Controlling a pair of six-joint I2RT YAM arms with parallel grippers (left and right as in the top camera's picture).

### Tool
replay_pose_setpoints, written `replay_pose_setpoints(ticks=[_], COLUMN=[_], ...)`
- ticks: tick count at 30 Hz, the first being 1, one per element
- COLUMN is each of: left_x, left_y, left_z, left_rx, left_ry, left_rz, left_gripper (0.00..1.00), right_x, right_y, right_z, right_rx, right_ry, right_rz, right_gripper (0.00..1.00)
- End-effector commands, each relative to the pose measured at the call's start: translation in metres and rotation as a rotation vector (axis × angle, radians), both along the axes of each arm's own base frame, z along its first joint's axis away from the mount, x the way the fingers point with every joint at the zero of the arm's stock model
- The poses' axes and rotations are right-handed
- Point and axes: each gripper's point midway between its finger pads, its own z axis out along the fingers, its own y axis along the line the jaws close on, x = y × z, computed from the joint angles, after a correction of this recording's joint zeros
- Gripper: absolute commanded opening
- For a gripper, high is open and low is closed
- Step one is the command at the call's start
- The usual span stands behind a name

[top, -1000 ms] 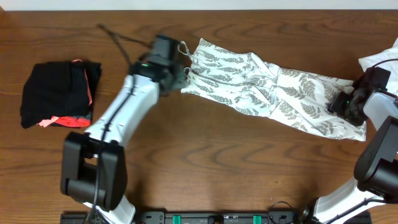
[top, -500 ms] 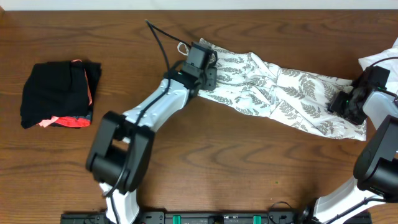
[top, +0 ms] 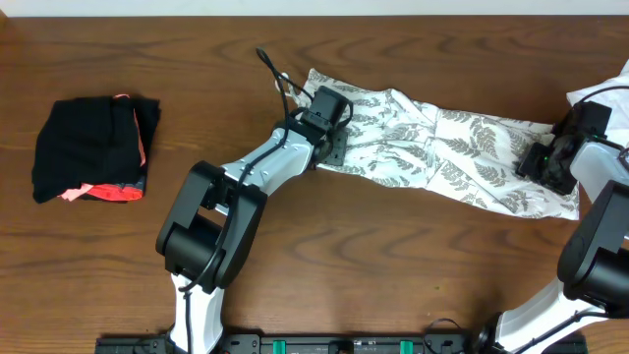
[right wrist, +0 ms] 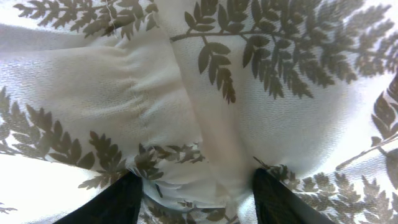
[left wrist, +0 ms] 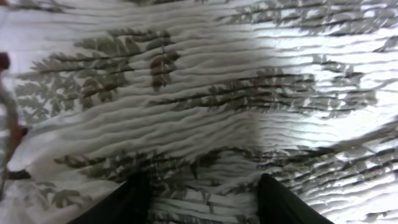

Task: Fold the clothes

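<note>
The clothes [top: 442, 147], a white dress with a grey-green fern print, lie stretched from the table's upper middle to the right side. My left gripper [top: 332, 126] is down on the dress's left end, near the straps [top: 285, 84]. In the left wrist view the left gripper [left wrist: 204, 190] is open, with rippled dress fabric [left wrist: 205, 106] between and ahead of its dark fingers [left wrist: 134, 202]. My right gripper [top: 543, 162] is at the dress's right end. In the right wrist view the right gripper [right wrist: 196, 190] is open too, with a soft bulge of fabric [right wrist: 205, 124] lying between the fingers [right wrist: 277, 199].
A black bundle with coral-pink trim [top: 93, 147] lies at the far left of the wooden table [top: 324, 256]. A plain white cloth [top: 601, 93] shows at the right edge, just behind the right arm.
My left arm has swung to the right, from beside the strap end onto the dress. The dress's left edge has shifted slightly left. The right arm has stayed put.
</note>
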Motion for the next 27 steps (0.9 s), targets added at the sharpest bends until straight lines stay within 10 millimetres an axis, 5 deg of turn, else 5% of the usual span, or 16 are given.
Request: replay_pose_setpoints(ticks=[1, 8, 18, 23, 27], left_x=[-0.028, -0.076, -0.11, -0.09, -0.057], left_y=[0.018, 0.045, 0.065, 0.055, 0.043], left_z=[-0.033, -0.041, -0.046, -0.043, -0.023], left_rx=[0.071, 0.145, 0.216, 0.176, 0.112], left_ry=[0.14, 0.356, 0.475, 0.394, 0.256], left_rz=[0.031, 0.242, 0.349, 0.251, 0.163], left_gripper=[0.56, 0.5, 0.51, 0.67, 0.71], right_x=[-0.021, -0.022, -0.016, 0.01, 0.039], right_y=[0.017, 0.012, 0.006, 0.026, 0.036], right_z=[-0.037, -0.037, -0.035, -0.01, 0.057], right_rx=[0.036, 0.008, -0.029, 0.032, -0.052], right_ry=[0.119, 0.128, 0.113, 0.012, -0.108], right_rz=[0.053, 0.057, 0.096, 0.188, 0.275], right_gripper=[0.57, 0.57, 0.58, 0.65, 0.76])
